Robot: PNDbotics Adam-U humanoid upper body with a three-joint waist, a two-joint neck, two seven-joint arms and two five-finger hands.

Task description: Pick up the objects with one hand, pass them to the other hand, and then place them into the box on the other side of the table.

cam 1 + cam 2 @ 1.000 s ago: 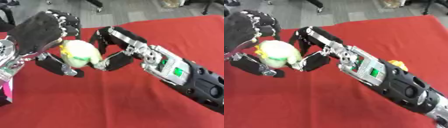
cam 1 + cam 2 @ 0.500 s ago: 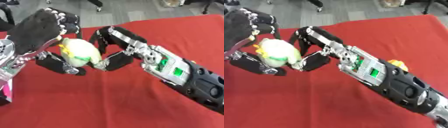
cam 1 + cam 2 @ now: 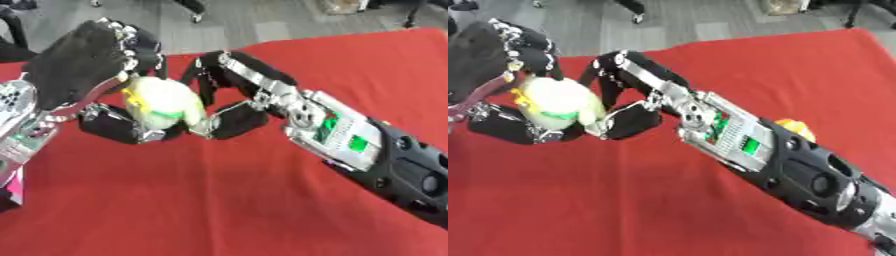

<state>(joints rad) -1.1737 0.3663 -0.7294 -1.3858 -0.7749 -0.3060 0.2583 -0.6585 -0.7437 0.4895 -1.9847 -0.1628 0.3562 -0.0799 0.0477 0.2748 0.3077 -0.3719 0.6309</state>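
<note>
Evidently mid-handover, the pale yellow-green plush toy (image 3: 162, 105) hangs above the red tablecloth (image 3: 262, 200) at far left, left hand (image 3: 83, 75) curled round it, right hand (image 3: 229, 95) cupping its right side.

1. The counter (image 3: 219, 200) wears a red cloth, matt and slightly fuzzy, lying smooth with no sheen.
2. The toy (image 3: 162, 102) looks soft and matt, pale cream with a green band and a yellow bit, like plush or foam.
3. The left hand (image 3: 83, 75) has a matt black, rough-looking palm covering, with silver metal joints showing at the fingers.
4. The right hand (image 3: 232, 95) shows black pads, matt, on shiny silver metal links.
5. The right forearm (image 3: 807, 175) is glossy black plastic with a silver metal section.
6. The floor (image 3: 262, 20) beyond looks grey and smooth.
</note>
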